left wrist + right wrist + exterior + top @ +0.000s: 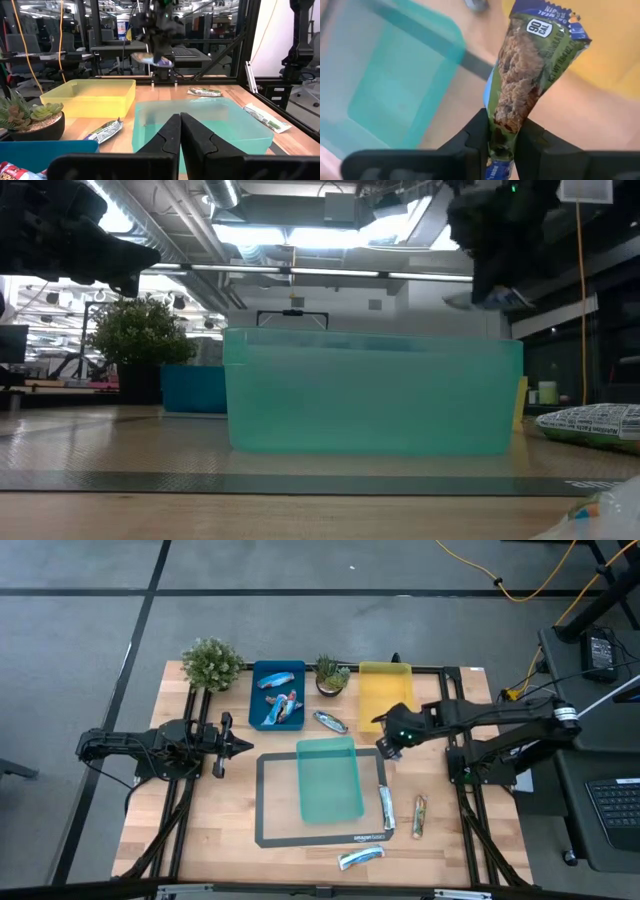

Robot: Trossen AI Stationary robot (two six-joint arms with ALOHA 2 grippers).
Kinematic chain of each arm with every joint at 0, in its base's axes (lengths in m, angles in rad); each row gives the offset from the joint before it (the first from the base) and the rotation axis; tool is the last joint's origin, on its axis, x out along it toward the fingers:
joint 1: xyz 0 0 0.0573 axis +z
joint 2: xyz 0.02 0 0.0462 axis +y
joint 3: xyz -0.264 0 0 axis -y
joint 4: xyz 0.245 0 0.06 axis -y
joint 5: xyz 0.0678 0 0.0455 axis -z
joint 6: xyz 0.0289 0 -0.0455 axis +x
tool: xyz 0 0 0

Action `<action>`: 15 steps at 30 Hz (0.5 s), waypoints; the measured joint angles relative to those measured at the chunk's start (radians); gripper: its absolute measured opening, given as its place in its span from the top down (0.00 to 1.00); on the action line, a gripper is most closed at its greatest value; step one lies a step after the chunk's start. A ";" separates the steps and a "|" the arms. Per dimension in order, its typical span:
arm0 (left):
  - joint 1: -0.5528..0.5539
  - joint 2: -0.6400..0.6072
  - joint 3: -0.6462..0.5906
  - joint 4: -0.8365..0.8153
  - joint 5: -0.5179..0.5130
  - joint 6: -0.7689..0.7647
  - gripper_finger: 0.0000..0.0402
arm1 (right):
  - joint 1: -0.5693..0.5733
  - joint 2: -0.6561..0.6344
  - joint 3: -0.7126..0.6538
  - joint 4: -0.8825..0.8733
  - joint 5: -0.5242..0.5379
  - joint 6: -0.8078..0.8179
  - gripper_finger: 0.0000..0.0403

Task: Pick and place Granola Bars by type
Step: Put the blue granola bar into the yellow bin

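My right gripper (386,747) hangs above the gap between the teal tray (330,778) and the yellow tray (385,690), shut on a green-brown granola bar with blue ends (520,75). The low view shows that bar (495,300) high above the table. My left gripper (235,745) waits shut near the table's left side, its fingers (179,130) touching nothing. Bars lie in the blue tray (277,693). One loose bar (330,721) rests between the blue and yellow trays. Three more (386,808) (419,816) (361,857) lie flat on the table's near right. My right gripper (501,135) pinches the bar between its two fingers near one end of the wrapper (502,117). The short blue end seal (496,170) sticks back between the fingers. The rest of the bar reaches out past the fingertips. It is lifted clear of the table and trays.
Two small potted plants (212,663) (331,674) stand at the table's far edge beside the blue tray. A dark mat (275,830) lies under the teal tray. The black frame rails (470,790) run along the table's sides.
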 joint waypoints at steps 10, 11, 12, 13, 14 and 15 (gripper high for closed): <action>0.000 0.000 0.000 0.000 0.000 0.000 0.99 | -0.045 -0.024 0.026 -0.027 0.003 -0.107 0.82; 0.000 0.000 0.000 0.000 0.000 0.000 0.99 | -0.064 -0.026 0.026 -0.027 -0.013 -0.133 0.82; 0.000 0.000 0.000 0.000 0.000 0.000 0.99 | -0.090 -0.028 0.026 -0.029 -0.033 -0.167 0.82; 0.000 0.000 0.000 0.000 0.000 0.000 0.99 | -0.119 -0.030 0.034 -0.037 -0.056 -0.203 0.82; 0.000 0.000 0.000 0.000 0.000 0.000 0.99 | -0.152 -0.030 0.044 -0.042 -0.072 -0.240 0.82; 0.000 0.000 0.000 0.000 0.000 0.000 0.99 | -0.189 -0.030 0.059 -0.054 -0.091 -0.282 0.82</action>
